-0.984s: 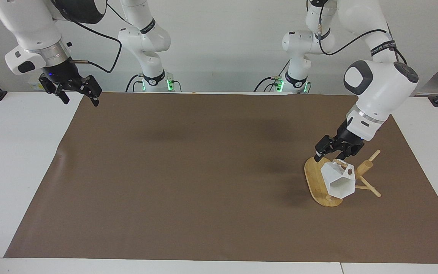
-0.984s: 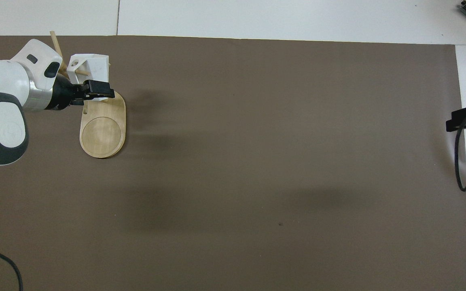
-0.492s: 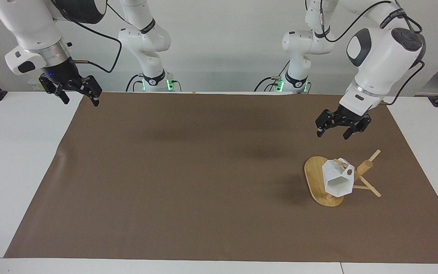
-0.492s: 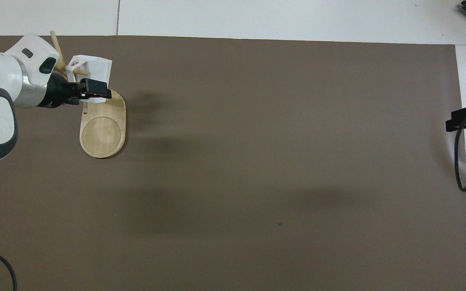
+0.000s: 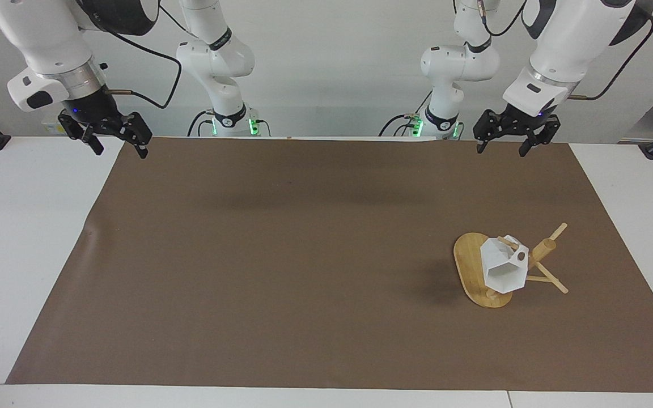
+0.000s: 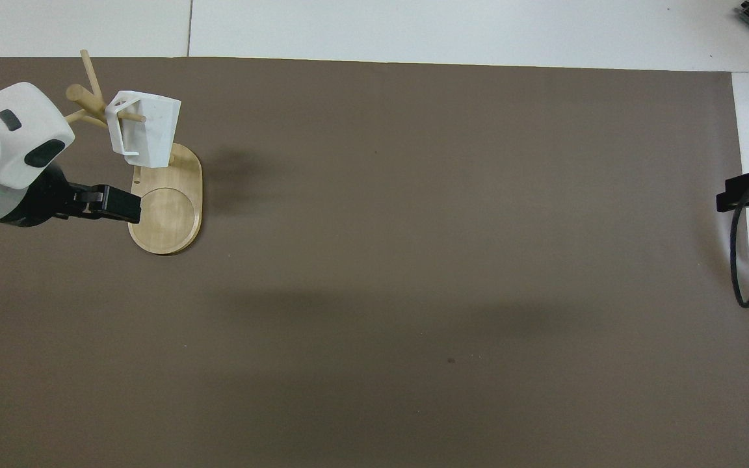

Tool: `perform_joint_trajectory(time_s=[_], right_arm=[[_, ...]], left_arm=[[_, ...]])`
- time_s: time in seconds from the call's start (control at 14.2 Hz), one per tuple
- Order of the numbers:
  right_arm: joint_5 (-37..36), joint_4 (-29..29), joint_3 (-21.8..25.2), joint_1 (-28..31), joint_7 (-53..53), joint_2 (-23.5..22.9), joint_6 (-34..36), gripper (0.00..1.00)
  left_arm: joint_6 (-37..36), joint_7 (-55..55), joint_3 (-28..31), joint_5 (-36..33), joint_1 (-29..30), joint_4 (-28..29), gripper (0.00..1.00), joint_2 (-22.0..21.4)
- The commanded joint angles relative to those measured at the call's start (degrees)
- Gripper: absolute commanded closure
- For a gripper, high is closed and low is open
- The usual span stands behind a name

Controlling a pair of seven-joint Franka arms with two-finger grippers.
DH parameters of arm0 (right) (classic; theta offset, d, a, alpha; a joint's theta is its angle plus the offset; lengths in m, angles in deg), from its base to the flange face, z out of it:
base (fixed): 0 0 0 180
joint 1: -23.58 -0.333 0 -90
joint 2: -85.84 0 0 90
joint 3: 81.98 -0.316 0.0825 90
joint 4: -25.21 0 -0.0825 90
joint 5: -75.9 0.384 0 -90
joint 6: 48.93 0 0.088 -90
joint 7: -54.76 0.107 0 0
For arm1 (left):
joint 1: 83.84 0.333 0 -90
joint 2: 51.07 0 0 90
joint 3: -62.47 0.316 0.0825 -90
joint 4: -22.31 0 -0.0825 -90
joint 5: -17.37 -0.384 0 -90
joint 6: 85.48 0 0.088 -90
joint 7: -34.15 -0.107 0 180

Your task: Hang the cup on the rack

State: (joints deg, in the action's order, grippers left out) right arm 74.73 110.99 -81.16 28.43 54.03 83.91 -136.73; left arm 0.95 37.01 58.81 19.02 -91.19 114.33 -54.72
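Observation:
The white faceted cup (image 5: 505, 267) (image 6: 147, 127) hangs by its pierced handle on a peg of the bamboo rack (image 5: 470, 266) (image 6: 166, 218). The rack stands on the brown mat toward the left arm's end of the table. My left gripper (image 5: 501, 148) (image 6: 129, 208) is open and empty. It is raised high over the mat beside the rack's base, well clear of cup and pegs. My right gripper (image 5: 121, 151) (image 6: 733, 194) waits open and empty, high over the middle of the mat's edge at the right arm's end.
A large brown mat (image 5: 304, 255) covers most of the white table (image 5: 26, 226). A black cable (image 6: 742, 273) hangs by the right gripper. The rack's thin pegs (image 5: 553, 281) stick out sideways from its post.
My left gripper has let go of the cup, lifted away from the rack and drawn back toward its base. The cup stays hanging on the peg. The right arm has not moved.

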Motion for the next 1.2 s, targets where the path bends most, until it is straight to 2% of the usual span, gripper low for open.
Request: perform_joint_trajectory(time_s=[0.0,0.28,1.12], right_arm=[[1.08,0.97,-0.12,0.25,-0.15,1.13,0.52,0.00],[1.08,0.97,-0.03,0.34,-0.15,1.13,0.52,0.00],[1.08,0.97,-0.12,0.25,-0.15,1.13,0.52,0.00]], left_arm=[[-4.59,-0.04,0.15,-1.21,-0.47,-3.41,0.00,0.66],[-4.25,0.22,0.76,-1.03,0.32,-2.20,0.00,-0.66],[-2.41,0.48,0.94,-1.03,2.61,-1.66,0.00,-0.75]])
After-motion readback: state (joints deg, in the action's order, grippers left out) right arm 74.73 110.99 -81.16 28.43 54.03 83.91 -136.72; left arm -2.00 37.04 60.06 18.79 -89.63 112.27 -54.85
